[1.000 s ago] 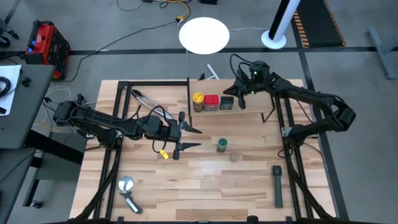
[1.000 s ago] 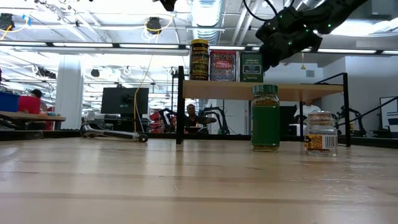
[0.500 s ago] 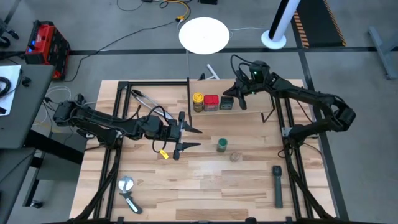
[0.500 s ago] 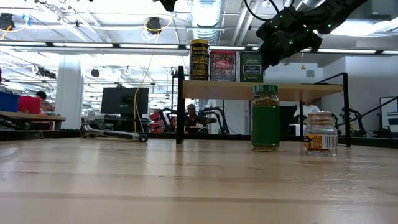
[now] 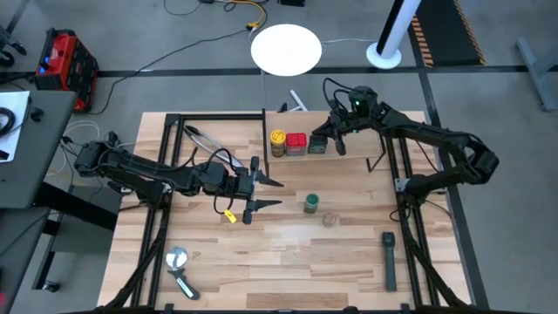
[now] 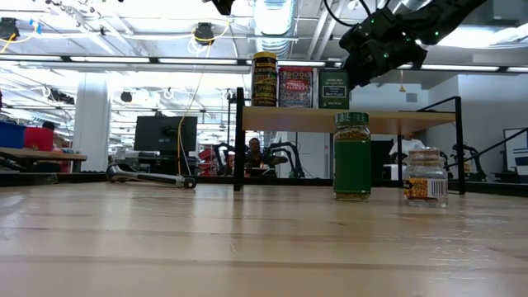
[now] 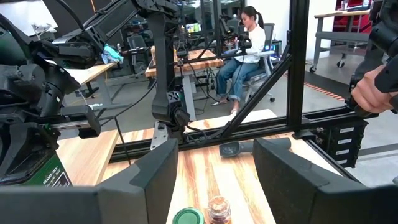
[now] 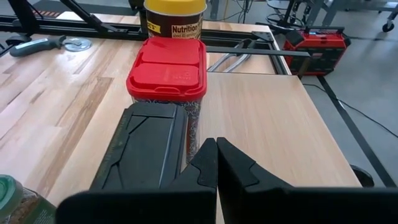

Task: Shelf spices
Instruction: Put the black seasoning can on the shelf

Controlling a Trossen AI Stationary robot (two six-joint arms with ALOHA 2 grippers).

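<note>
The shelf (image 5: pixel 362 144) stands at the table's far edge, just right of the middle. On its left end stand a yellow round jar (image 5: pixel 277 139), a red square tin (image 5: pixel 296 143) and a dark grey square tin (image 5: pixel 318 145) in a row. My right gripper (image 8: pixel 216 149) is shut just right of the dark grey tin (image 8: pixel 149 146), over the shelf panel. On the table below rest the green-lidded jar (image 5: pixel 311 203) and the small clear-tan jar (image 5: pixel 330 219). My left gripper (image 5: pixel 272 194) is open, level, left of the green-lidded jar (image 7: pixel 188 216), and holds nothing. My right gripper's shut fingers slant down beside the right side of the dark grey tin (image 8: pixel 180 155), which stands upright on the shelf. Whether they touch it, I cannot tell.
Metal tongs (image 5: pixel 202 139) lie at the far left, a silver hand tool (image 5: pixel 180 266) at the near left, a long black bar tool (image 5: pixel 389 259) at the near right. Black frame uprights (image 5: pixel 384 161) edge the shelf. A person sits beyond the table (image 7: pixel 245 37).
</note>
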